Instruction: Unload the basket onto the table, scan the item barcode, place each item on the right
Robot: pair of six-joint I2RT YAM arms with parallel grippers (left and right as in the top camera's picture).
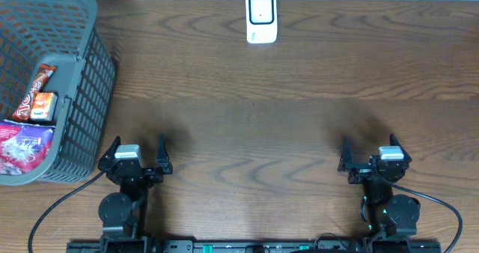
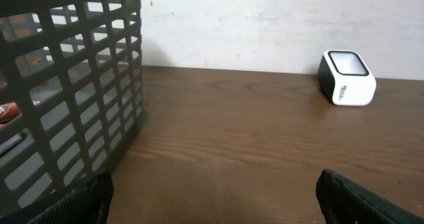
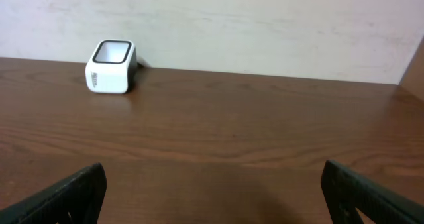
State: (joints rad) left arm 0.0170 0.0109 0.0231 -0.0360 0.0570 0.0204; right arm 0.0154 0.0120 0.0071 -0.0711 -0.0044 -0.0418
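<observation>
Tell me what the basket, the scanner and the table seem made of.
Basket: probably moulded plastic, matte grey, a rigid open grid. Scanner: likely plastic, smooth white shell, dark-rimmed window. Table: wood or wood-look laminate, brown with visible grain.

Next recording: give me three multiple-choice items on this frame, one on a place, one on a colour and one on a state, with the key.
1. Where does the scanner stand?
A) near edge, left corner
B) far edge of the table, about centre
C) near edge, right corner

2. What colour is the basket?
A) dark grey
B) red
C) white

3. How are the left gripper and right gripper?
A) both open, empty
B) left shut, right open
C) both shut

Key:
1 B, it sits alone at the far side.
2 A, its lattice walls are grey.
3 A, the fingers are spread with nothing between them.
</observation>
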